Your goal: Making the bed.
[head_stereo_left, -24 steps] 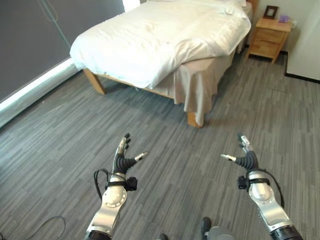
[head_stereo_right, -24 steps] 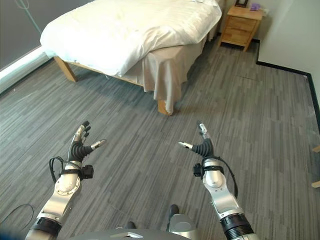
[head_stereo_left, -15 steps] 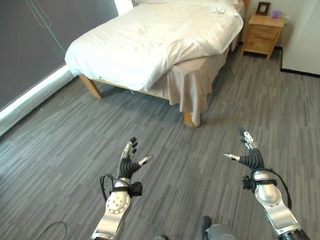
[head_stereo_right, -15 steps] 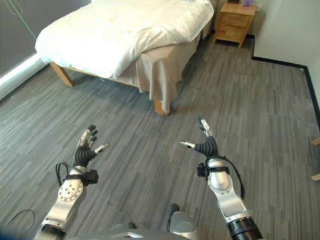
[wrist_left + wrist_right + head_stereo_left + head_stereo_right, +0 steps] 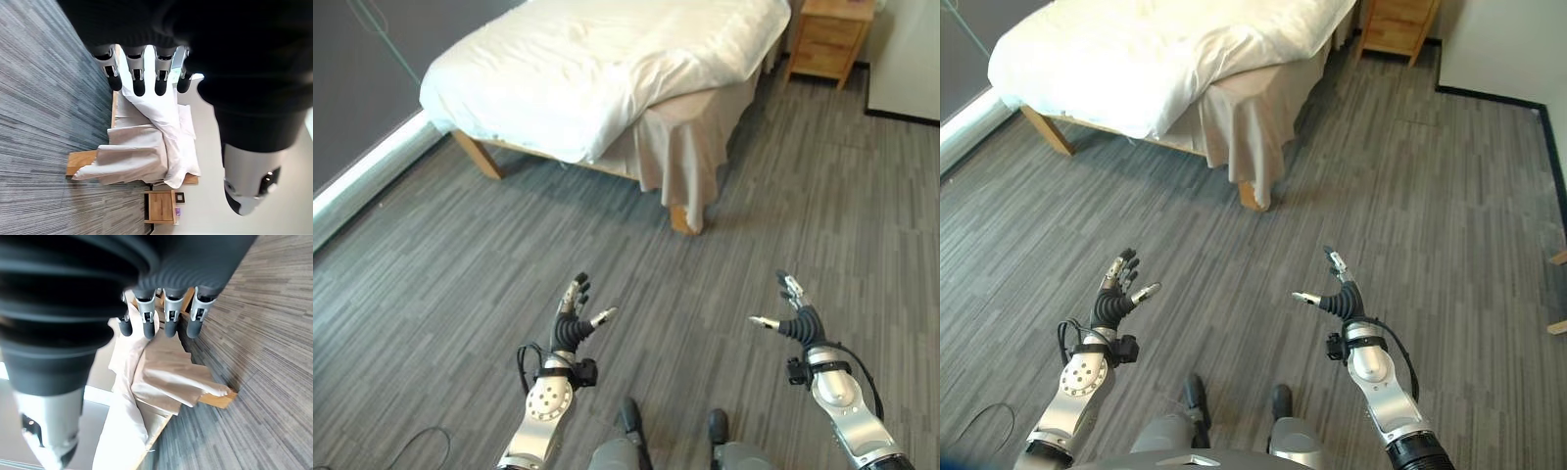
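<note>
The bed (image 5: 607, 69) stands at the far side of the room, covered by a white duvet (image 5: 1156, 59) that hangs over its foot end. A beige sheet (image 5: 680, 157) drapes down at the near right corner over a wooden leg (image 5: 681, 219). My left hand (image 5: 570, 323) is raised over the floor well short of the bed, fingers straight and spread, holding nothing. My right hand (image 5: 795, 318) is held up at the same distance, open and empty. The left wrist view shows the bed (image 5: 146, 161) past the straight fingers (image 5: 138, 78).
A wooden nightstand (image 5: 827, 39) stands at the bed's far right, by a white wall (image 5: 1518, 49). A dark window wall with a pale sill (image 5: 362, 181) runs along the left. Grey striped carpet (image 5: 685, 294) lies between me and the bed.
The camera has tilted down and the whole picture has shifted; the bed sits higher in view. Both hands stay open and raised, a little lower than before.
</note>
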Motion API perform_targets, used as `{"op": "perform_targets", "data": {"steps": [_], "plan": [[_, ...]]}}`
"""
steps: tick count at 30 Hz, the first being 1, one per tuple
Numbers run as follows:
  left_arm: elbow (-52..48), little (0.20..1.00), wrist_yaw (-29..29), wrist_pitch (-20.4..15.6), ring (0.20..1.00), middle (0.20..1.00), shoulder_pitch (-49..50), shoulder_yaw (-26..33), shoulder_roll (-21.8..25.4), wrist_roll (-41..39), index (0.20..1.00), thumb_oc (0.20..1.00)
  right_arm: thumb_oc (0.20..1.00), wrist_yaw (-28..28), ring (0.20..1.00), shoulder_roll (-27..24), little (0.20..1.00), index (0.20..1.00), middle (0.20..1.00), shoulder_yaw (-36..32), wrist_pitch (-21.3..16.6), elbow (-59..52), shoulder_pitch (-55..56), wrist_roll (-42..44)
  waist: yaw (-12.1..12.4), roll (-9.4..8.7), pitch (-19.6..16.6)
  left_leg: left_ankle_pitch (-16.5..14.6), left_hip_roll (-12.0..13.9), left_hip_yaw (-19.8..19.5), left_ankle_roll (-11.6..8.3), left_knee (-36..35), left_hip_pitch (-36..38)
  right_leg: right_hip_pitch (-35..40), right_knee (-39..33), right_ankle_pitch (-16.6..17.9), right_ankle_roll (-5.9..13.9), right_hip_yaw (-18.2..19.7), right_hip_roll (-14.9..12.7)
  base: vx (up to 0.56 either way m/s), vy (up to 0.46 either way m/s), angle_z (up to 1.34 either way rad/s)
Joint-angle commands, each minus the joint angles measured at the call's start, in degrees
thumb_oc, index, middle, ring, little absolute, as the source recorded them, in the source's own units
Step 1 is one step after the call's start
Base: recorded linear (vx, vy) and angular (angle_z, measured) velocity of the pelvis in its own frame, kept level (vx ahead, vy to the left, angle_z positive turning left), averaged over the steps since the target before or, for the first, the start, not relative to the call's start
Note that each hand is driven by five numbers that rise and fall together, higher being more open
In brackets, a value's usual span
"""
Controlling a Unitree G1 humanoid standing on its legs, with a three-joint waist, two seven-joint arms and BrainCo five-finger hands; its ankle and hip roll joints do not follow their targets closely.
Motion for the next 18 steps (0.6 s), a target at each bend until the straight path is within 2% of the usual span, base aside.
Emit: {"op": "perform_targets", "data": {"steps": [1,2,3,5,6,7,8,9,10,11,12,14,15,16,17,18], "plan": [[-6.16,1.000,-0.45,-2.98,1.000,1.000,3.31,1.84,2.44,1.53,1.000,1.000,1.000,1.02,1.000,0.58,1.000,1.000,1.000,0.80,-3.02,-5.29,-0.13,-0.61,1.06,-4.75,-4.33,7.67,-2.23,-0.54,3.90,-0.66,-8.22,21.84,-5.08,-9.09,5.36,0.05,-2.74,0.44,0.143,-0.38],[-6.07,1.000,-0.44,-2.68,1.000,1.000,3.07,1.62,2.97,1.96,1.000,1.000,1.000,1.01,1.000,0.83,1.000,1.000,1.000,1.05,-2.88,-5.37,-0.06,-1.36,1.43,-5.45,-4.91,7.35,-2.97,-0.48,4.68,-0.44,-7.48,21.28,-2.38,-8.69,6.12,0.25,-3.32,0.46,0.137,-0.59],[-6.10,1.000,-0.48,-2.28,1.000,1.000,2.50,1.18,3.61,2.50,1.000,1.000,1.000,1.11,1.000,1.22,1.000,1.000,1.000,1.39,-3.01,-5.38,0.02,-2.05,1.53,-6.61,-4.94,6.41,-4.50,-0.17,5.74,-0.23,-6.30,20.22,3.20,-6.34,8.02,-0.07,-4.25,0.42,0.143,-0.50],[-6.36,1.000,-0.33,-1.78,1.000,1.000,0.86,0.47,5.31,3.57,1.000,1.000,1.000,0.76,1.000,1.67,1.000,1.000,1.000,1.62,-2.94,-5.80,0.14,-2.96,0.41,-7.29,-4.32,3.51,-6.58,0.06,7.78,-0.56,-2.48,13.62,18.18,3.01,12.58,0.06,-5.93,0.35,0.181,-0.04],[-6.29,1.000,-0.10,-1.71,1.000,1.000,0.41,0.21,5.84,3.96,1.000,1.000,1.000,0.86,1.000,1.84,1.000,1.000,1.000,2.02,-2.84,-5.69,-0.33,-2.99,-0.22,-6.82,-3.74,2.66,-6.66,-0.39,8.33,-1.01,-0.60,9.97,25.42,7.49,13.08,0.49,-5.66,0.34,0.173,0.18],[-6.28,1.000,0.20,-1.46,1.000,1.000,-0.42,0.08,6.55,4.46,1.000,1.000,1.000,0.83,1.000,2.01,1.000,1.000,1.000,2.23,-2.79,-5.70,-0.61,-3.06,-0.93,-5.73,-3.55,1.69,-5.95,-0.75,8.75,-1.94,1.25,6.78,29.81,10.43,13.08,0.66,-4.54,0.23,0.105,0.24],[-6.26,1.000,0.24,-1.44,1.000,1.000,-0.50,0.10,6.53,4.49,1.000,1.000,1.000,0.82,1.000,2.00,1.000,1.000,1.000,2.24,-2.79,-5.68,-0.70,-3.07,-0.96,-5.79,-3.47,1.61,-6.01,-0.78,8.82,-1.78,1.09,6.41,30.44,10.22,13.08,0.71,-4.64,0.28,0.104,0.20],[-6.23,1.000,0.47,-1.34,1.000,1.000,-1.36,0.05,6.99,5.00,1.000,1.000,1.000,0.85,1.000,2.36,1.000,1.000,1.000,2.29,-2.58,-5.70,-0.94,-3.12,-1.98,-4.89,-2.65,0.51,-5.58,-1.53,9.13,-2.46,3.08,2.35,34.37,10.09,12.85,0.09,-4.85,0.23,0.096,0.22],[-6.20,1.000,0.55,-1.45,1.000,1.000,-1.83,-0.01,7.22,5.22,1.000,1.000,1.000,0.80,1.000,2.51,1.000,1.000,1.000,2.40,-2.67,-5.89,-0.88,-3.31,-2.46,-4.04,-2.00,-0.06,-4.97,-1.75,9.12,-2.46,3.97,-0.58,34.85,8.97,12.32,-1.21,-5.17,0.37,0.104,0.39],[-5.94,1.000,0.73,-1.39,1.000,1.000,-2.47,0.10,7.27,5.07,1.000,1.000,1.000,0.67,1.000,2.54,1.000,1.000,1.000,2.22,-2.65,-5.93,-0.87,-3.22,-3.95,-4.11,-1.22,-0.87,-5.48,-2.81,8.87,-2.46,4.81,-4.08,34.49,6.00,10.98,-2.74,-5.74,0.39,0.036,0.30],[-5.95,1.000,0.58,-1.41,1.000,1.000,-2.60,0.16,7.20,4.68,1.000,1.000,1.000,0.76,1.000,2.48,1.000,1.000,1.000,1.95,-2.72,-6.37,-0.48,-2.87,-5.18,-3.97,-0.88,-1.57,-5.76,-3.98,8.49,-2.46,5.82,-6.00,31.36,4.02,9.93,-3.54,-5.03,0.42,-0.020,0.29],[-5.84,1.000,0.02,-1.77,1.000,1.000,-2.42,0.30,7.17,3.93,1.000,1.000,1.000,0.88,1.000,2.44,1.000,1.000,1.000,1.50,-2.76,-6.37,0.20,-2.37,-6.92,-4.18,-0.69,-3.03,-6.82,-6.10,7.83,-2.46,7.53,-7.31,19.78,1.16,8.14,-3.43,-2.70,0.48,-0.098,0.40],[-5.62,1.000,-0.37,-1.89,1.000,1.000,-2.27,0.43,6.99,3.48,1.000,1.000,1.000,0.89,1.000,2.44,1.000,1.000,1.000,1.26,-2.66,-6.04,0.47,-1.96,-7.72,-4.68,-0.93,-4.23,-7.48,-7.02,7.47,-2.46,8.57,-7.34,11.42,1.30,7.67,-2.78,-2.32,0.59,-0.159,0.64],[-5.48,1.000,-0.84,-1.93,1.000,1.000,-2.20,0.59,6.85,3.02,1.000,1.000,1.000,0.79,1.000,2.60,1.000,1.000,1.000,0.93,-2.56,-5.40,0.68,-1.73,-8.52,-4.78,-1.13,-5.93,-7.82,-7.90,6.94,-2.46,10.23,-8.19,3.78,2.84,7.70,-2.23,-2.77,0.55,-0.149,0.72],[-5.33,1.000,-1.23,-1.99,1.000,1.000,-2.16,0.73,6.65,3.02,1.000,1.000,1.000,0.85,1.000,2.84,1.000,1.000,1.000,0.83,-2.34,-5.34,0.79,-1.73,-8.77,-4.79,-1.26,-6.73,-7.74,-8.26,6.50,-2.46,10.96,-8.30,-0.83,4.49,8.22,-3.32,-3.63,0.76,-0.209,0.83],[-4.45,1.000,-1.62,-1.91,1.000,1.000,-2.39,0.95,6.37,3.25,1.000,1.000,1.000,0.73,1.000,3.28,1.000,1.000,1.000,0.88,-2.18,-4.81,0.46,-2.05,-9.37,-5.00,-1.49,-8.81,-7.60,-8.78,5.33,-2.46,13.72,-11.25,-5.99,8.10,9.34,-4.76,-5.47,0.67,-0.193,0.79]]}}
